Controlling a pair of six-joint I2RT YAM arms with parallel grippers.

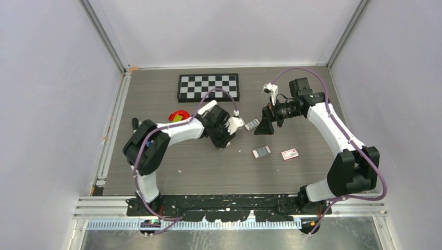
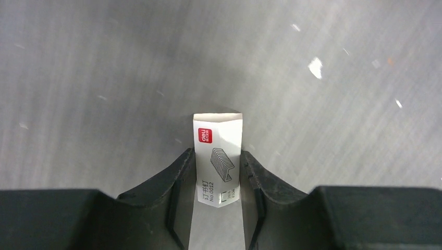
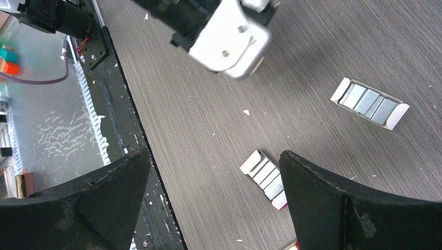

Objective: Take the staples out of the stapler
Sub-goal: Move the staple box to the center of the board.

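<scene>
Grey table (image 1: 172, 177) is carrying staple boxes (image 1: 261, 151). Left hand (image 2: 217, 159) is releasing one box (image 2: 217, 130); right hand (image 3: 212, 161) is hovering, spread apart. Stapler is partly showing behind the left arm.

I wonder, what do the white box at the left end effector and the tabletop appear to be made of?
The white box looks like thin matte card: folded flap, printed label. The tabletop is probably grey wood-look laminate: faint sheen, uniform streaky grain.
</scene>
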